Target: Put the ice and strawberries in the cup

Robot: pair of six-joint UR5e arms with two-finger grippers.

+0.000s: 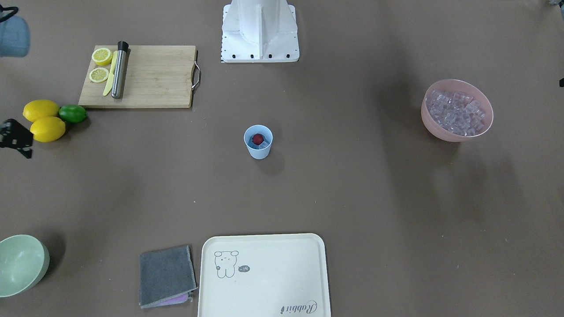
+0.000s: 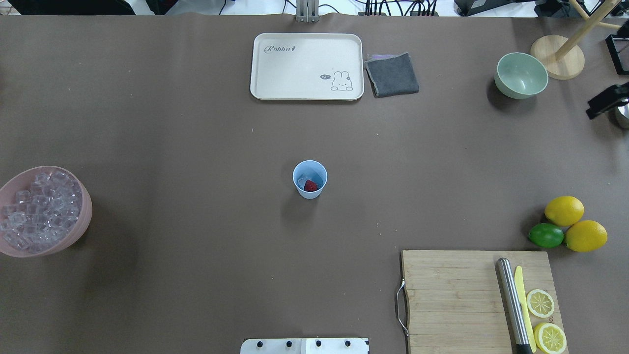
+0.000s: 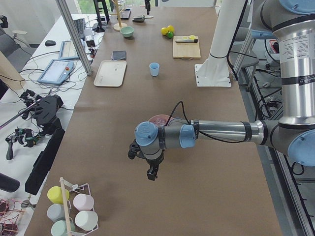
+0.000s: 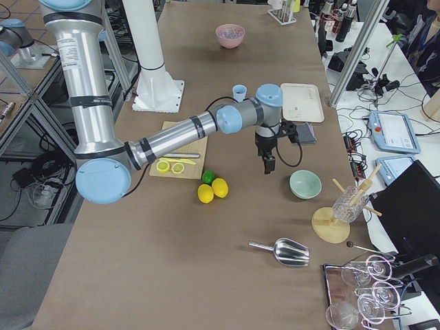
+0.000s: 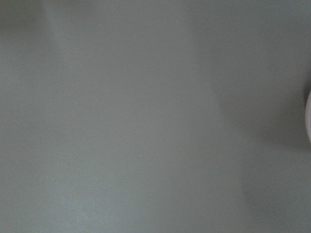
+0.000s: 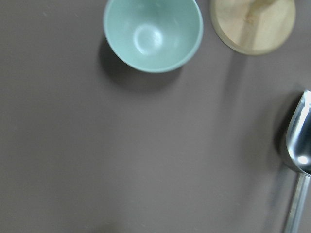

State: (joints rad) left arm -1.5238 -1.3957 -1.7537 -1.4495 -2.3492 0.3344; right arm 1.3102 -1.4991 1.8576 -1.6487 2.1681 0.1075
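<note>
Left gripper hangs fingers-down over the table, near the pink bowl; its jaw opening cannot be determined. Right gripper hangs fingers-down between the lemons and the pale-green bowl; jaw opening likewise undeterminable. Cup stands upright at table centre, long axis vertical, mouth up. It contains one strawberry beside an ice cube; the strawberry's orientation is too small to read. Other ice fills the pink bowl.

cream tray printed "Rabbit", small speech bubble possibly "hi~"
</note>
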